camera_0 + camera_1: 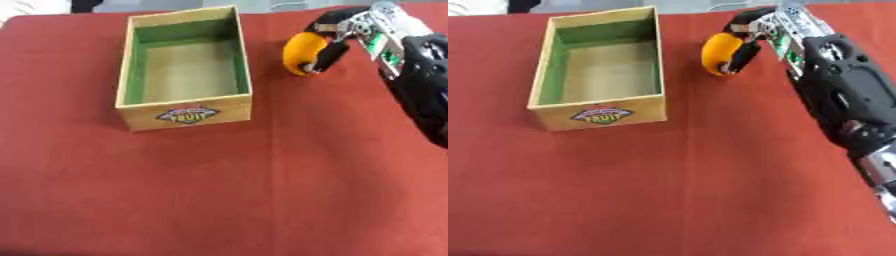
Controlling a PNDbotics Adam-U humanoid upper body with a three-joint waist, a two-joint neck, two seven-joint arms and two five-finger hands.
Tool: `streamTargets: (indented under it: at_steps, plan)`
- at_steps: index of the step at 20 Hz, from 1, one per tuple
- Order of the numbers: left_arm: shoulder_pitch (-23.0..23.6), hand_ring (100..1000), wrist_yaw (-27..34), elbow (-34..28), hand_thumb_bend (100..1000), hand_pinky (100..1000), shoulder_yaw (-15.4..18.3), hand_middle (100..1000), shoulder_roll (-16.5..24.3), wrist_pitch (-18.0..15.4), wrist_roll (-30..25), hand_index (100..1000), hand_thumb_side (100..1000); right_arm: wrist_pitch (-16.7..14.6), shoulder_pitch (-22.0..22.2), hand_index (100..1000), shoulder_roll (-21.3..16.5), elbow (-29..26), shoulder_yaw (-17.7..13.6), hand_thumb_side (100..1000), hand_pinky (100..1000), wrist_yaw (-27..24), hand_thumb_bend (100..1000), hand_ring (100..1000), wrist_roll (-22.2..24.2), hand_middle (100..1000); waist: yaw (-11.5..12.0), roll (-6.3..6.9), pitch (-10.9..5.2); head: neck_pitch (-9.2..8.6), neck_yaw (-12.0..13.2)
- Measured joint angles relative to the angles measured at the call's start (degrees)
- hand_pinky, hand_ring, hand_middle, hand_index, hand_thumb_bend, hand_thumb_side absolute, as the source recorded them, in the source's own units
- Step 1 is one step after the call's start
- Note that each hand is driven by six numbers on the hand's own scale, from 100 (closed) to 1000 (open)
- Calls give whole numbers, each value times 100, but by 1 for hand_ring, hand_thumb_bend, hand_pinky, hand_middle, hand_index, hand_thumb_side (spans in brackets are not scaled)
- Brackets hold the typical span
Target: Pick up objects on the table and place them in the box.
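The robot's right hand (750, 37), fingers curled around an orange round fruit (302, 53), holds it just right of the wooden fruit box (131, 65), which sits empty on the red table (262, 190); placement remains undone.

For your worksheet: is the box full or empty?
Empty: the box shows only its bare floor; the right hand holds the orange object outside it.
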Motion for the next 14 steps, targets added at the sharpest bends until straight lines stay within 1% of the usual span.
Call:
streamTargets:
  at_steps: [4,9,10,14]
  plan:
    - [0,570,1,0,108,542,0,624,0,0,0,733,870,69,1,702,0,-170,75,243,720,-21,100,765,-274,535,-1,-1,1,0,0]
    - [0,570,1,0,109,542,0,624,0,0,0,734,870,250,2,637,-5,-457,155,165,689,-147,100,731,-517,481,-4,-7,1,0,0]
    - [0,570,1,0,108,542,0,624,0,0,0,734,869,297,2,634,-6,-519,172,155,687,-178,100,725,-558,477,-4,-9,1,0,0]
    - [0,570,1,0,109,543,0,624,0,0,0,735,869,495,-7,630,-8,-778,196,173,685,-336,100,714,-664,469,-4,-12,0,16,0]
